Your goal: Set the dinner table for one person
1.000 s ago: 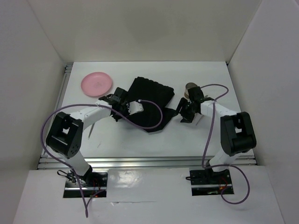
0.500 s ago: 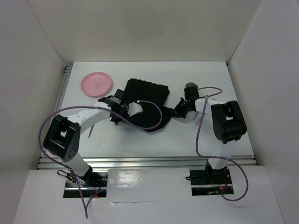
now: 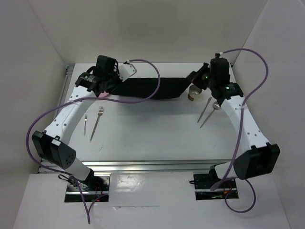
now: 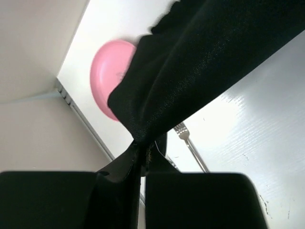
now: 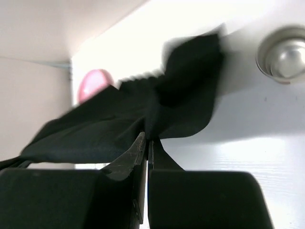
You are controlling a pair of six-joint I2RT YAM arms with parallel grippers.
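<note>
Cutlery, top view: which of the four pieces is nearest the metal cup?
The inner piece of the right-hand pair, just right of the cup. Its round-ended neighbour lies further out; the left pair sits far across the dinner table.

No text, label, brand, number or sign can be read in any view.
</note>
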